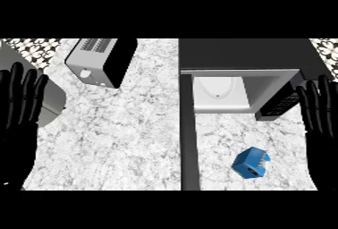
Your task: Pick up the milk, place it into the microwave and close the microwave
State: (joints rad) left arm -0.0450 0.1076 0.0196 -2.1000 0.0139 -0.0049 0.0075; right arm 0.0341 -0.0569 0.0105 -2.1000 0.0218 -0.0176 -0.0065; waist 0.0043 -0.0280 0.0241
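A white marbled surface [125, 134] fills the head view, with the dark edge of the open microwave door running down near its middle. At upper right stands the microwave [244, 58], dark on top, its pale interior exposed with a white turntable plate [218, 87] inside; the microwave door [280, 103] stands open at the left, reaching toward the bottom of the frame, the keypad showing on the body's right side. At upper left sits a toaster [99, 60], silver with a black side, tilted in the frame. The left robot hand [23, 96] shows at the left edge and the right robot hand [320, 107] at the right edge, both spread wide with fingers straight and pointing up, holding nothing. The blue milk carton [251, 163] lies on the surface in front of the microwave, well apart from both hands.
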